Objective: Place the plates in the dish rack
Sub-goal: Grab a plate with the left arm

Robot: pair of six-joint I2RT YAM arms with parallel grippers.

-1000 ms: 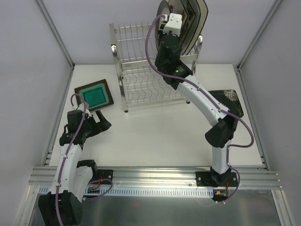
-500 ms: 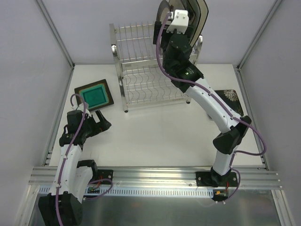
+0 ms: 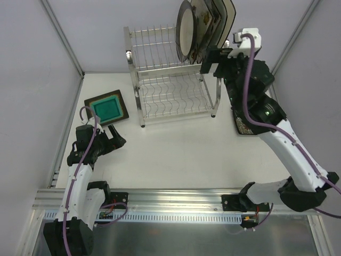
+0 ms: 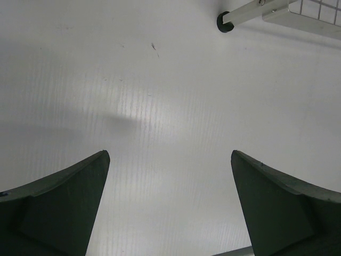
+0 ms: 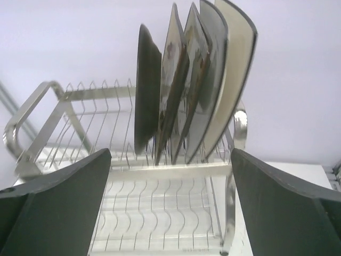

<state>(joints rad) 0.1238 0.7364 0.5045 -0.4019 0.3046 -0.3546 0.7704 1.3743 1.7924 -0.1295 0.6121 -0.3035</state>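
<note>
Pulling the right gripper (image 3: 209,63) back to the right of the dish rack (image 3: 137,90), jaws now spread wide and empty, leaving the round cream plate (image 3: 185,34) standing on edge in the upper tier at the left end of the row, so probably counting as loaded. Still waiting on the black-and-teal plate (image 3: 108,108) lying flat left of the dish rack, the left gripper (image 3: 113,136) hovering wide open and empty near it. Working over a plain white table (image 3: 176,154) in front of the dish rack, boxed in by pale walls.

Bright even light, soft shadows, mild table (image 4: 160,117) glare
</note>
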